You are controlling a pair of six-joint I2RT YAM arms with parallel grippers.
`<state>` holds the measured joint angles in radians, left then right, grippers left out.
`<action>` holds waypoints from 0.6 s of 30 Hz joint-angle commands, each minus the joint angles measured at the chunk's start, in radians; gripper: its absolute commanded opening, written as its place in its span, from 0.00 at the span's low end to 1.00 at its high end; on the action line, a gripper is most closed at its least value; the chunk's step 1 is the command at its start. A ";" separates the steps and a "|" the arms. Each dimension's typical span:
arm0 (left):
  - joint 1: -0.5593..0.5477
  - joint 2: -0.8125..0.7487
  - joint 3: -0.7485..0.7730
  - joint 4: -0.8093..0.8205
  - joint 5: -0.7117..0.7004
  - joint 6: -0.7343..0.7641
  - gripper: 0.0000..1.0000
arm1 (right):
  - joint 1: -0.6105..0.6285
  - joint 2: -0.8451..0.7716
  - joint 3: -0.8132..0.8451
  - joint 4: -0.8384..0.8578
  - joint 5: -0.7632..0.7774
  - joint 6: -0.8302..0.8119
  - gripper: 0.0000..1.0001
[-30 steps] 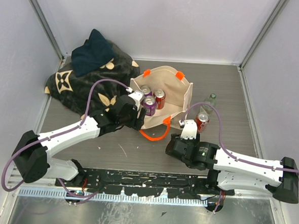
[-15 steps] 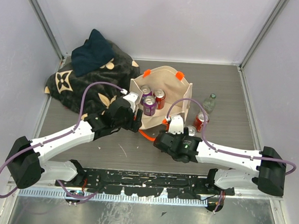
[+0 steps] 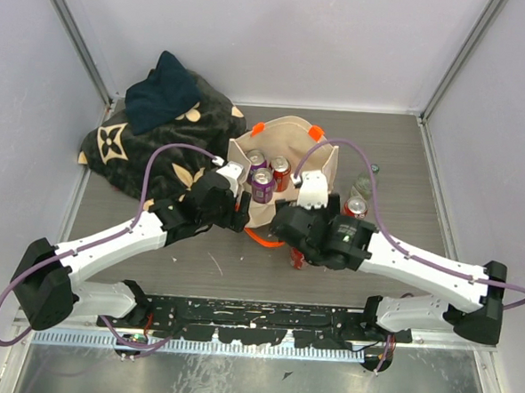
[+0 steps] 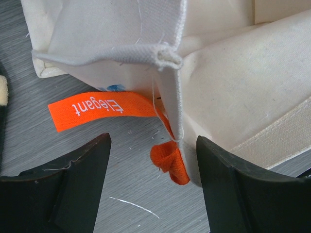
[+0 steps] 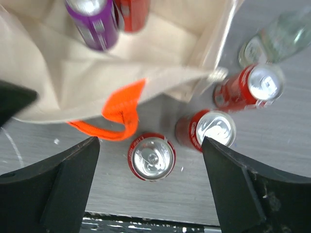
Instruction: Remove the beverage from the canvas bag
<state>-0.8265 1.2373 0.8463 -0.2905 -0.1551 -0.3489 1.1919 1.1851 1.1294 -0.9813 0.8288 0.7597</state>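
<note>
The beige canvas bag (image 3: 313, 168) with orange handles stands open at mid-table. Inside it are two purple cans (image 3: 263, 186) and a red can (image 3: 280, 168); they also show in the right wrist view, purple (image 5: 92, 17) and red (image 5: 133, 12). My left gripper (image 3: 241, 216) is open at the bag's near-left corner; in the left wrist view (image 4: 153, 187) its jaws straddle the corner seam and an orange strap end (image 4: 170, 162). My right gripper (image 3: 293, 243) is open and empty, hovering above a red can (image 5: 151, 158) that stands on the table beside the bag's orange handle (image 5: 121, 114).
Two more red cans (image 5: 214, 128) (image 5: 257, 87) and a clear bottle (image 5: 279, 34) stand on the table right of the bag. A dark floral blanket (image 3: 150, 145) with a navy cloth on it lies at the back left. An orange label (image 4: 97, 109) sticks out of the bag.
My right arm has risen above the red can at the bag's near side, gripper open. My left gripper stayed almost still at the bag's corner.
</note>
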 commanded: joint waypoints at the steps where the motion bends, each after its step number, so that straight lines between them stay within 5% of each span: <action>1: 0.003 0.007 0.015 -0.018 -0.011 -0.005 0.78 | 0.001 0.019 0.223 -0.072 0.121 -0.145 0.90; 8: 0.003 -0.010 0.000 -0.008 -0.029 -0.029 0.78 | -0.217 0.120 0.361 0.146 -0.075 -0.409 0.84; 18: 0.003 0.004 0.022 -0.030 -0.046 -0.043 0.79 | -0.447 0.331 0.424 0.385 -0.371 -0.492 0.63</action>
<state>-0.8265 1.2404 0.8463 -0.2924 -0.1707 -0.3904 0.7742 1.4567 1.4826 -0.7330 0.5846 0.3355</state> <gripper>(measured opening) 0.788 0.644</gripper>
